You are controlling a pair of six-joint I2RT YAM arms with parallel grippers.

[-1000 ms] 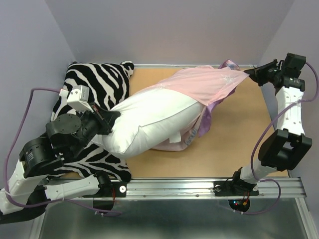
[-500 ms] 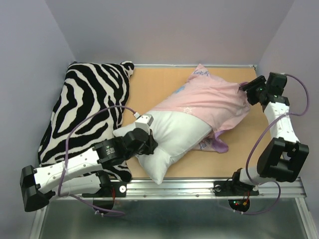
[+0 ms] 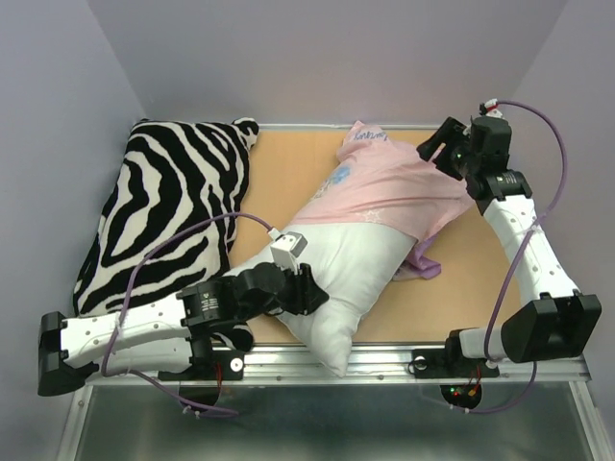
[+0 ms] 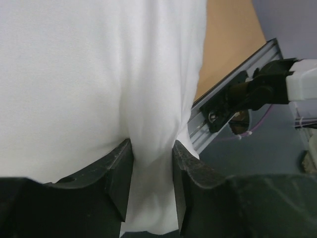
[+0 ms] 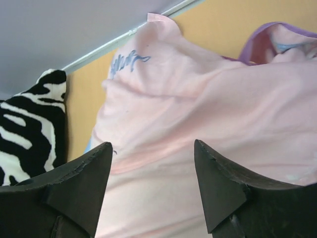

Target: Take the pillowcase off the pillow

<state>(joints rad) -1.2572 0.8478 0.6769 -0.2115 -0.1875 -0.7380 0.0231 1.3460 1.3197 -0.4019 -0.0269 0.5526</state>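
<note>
Left hand (image 3: 315, 293) opens, letting go of pillow (image 3: 351, 254), right hand (image 3: 437, 154) spread over pillowcase (image 3: 384, 187)

Smooth white pillow (image 4: 99, 74) cloth loose between the left gripper's (image 4: 151, 148) opening matt black plastic fingers; thin matt pink pillowcase (image 5: 198, 124) fabric beyond the right gripper (image 5: 152, 145).

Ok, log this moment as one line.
left gripper opening, letting go of pillow | right gripper open, facing pillowcase, holding nothing | pillowcase covers far half only, near half bare
</note>
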